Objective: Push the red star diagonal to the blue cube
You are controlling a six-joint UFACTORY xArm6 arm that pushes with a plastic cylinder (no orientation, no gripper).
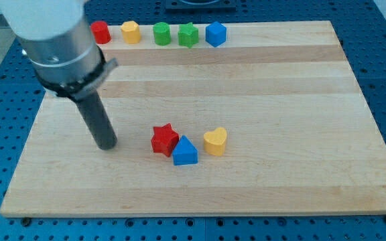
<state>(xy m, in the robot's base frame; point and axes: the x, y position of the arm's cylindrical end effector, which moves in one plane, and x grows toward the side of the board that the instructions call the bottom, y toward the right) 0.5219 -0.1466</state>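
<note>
The red star (164, 139) lies near the middle of the wooden board (280, 100), touching a blue triangular block (185, 152) at its lower right. The blue cube (216, 33) sits at the view's top edge of the board, far above and to the right of the star. My tip (106, 144) rests on the board to the left of the red star, about a block's width and a half away, not touching it.
A yellow heart (215, 141) lies just right of the blue triangular block. Along the top edge stand a red cylinder (100, 32), a yellow block (131, 31), a green cylinder (161, 33) and a green star (188, 35), left of the blue cube.
</note>
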